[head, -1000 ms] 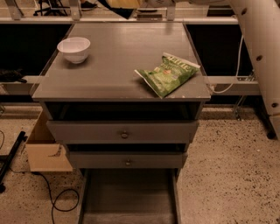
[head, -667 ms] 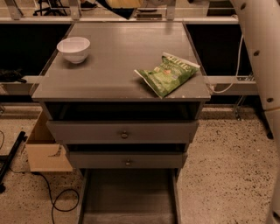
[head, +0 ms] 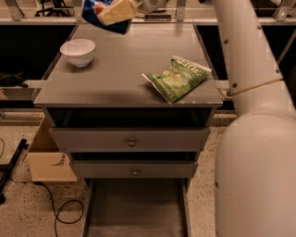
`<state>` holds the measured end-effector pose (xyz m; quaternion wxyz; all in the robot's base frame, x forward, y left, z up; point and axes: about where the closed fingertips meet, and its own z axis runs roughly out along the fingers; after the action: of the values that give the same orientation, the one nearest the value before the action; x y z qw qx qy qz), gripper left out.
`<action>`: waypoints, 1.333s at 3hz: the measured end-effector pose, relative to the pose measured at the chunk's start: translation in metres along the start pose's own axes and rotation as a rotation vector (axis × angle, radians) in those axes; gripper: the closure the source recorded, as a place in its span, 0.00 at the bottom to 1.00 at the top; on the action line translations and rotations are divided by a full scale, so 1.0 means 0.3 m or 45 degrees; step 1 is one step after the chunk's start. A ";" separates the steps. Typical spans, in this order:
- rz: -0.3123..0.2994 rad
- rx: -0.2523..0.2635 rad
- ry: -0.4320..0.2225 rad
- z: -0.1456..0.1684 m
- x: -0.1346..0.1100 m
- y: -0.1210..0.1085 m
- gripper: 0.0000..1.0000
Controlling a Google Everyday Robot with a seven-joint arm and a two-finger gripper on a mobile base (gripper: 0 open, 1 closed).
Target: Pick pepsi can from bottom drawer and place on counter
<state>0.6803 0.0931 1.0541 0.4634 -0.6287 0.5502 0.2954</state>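
Jaws clenched on the pepsi can (head: 92, 13). The gripper (head: 113, 14) holds it tilted at top edge of view, above far-left part of the counter (head: 125, 65), can not touching the surface. White bowl (head: 77, 52) sits near counter's left rear, green chip bag (head: 178, 77) at right front. White arm (head: 249, 115) fills right side. Bottom drawer (head: 136, 208) pulled out below two knobbed drawers.

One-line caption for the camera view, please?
Tool holds the can over the back of the counter; bottom drawer open.
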 end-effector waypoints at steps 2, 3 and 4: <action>0.010 -0.148 0.077 0.087 0.034 0.043 1.00; 0.026 -0.119 0.048 0.117 0.026 0.014 1.00; 0.117 -0.062 -0.002 0.184 0.121 -0.011 1.00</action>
<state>0.6992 0.1280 1.0011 0.4342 -0.6138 0.5707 0.3302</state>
